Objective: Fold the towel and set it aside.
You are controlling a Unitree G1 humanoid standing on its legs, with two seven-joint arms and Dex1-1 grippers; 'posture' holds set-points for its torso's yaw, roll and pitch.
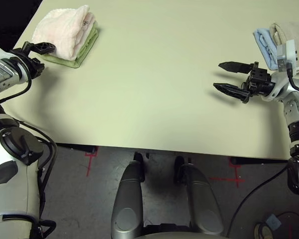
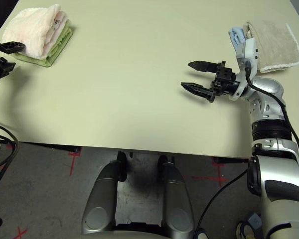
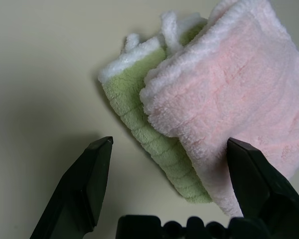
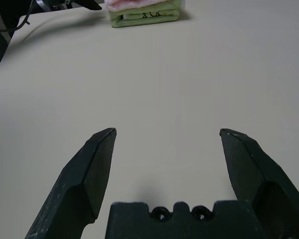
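Left eye view — pale table (image 1: 149, 99) over grey floor (image 1: 70, 189), red tape crosses (image 1: 91, 158).

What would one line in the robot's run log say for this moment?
towel: folded, atop green towel, far left corner | left gripper: open, beside it | right gripper: open, over bare table
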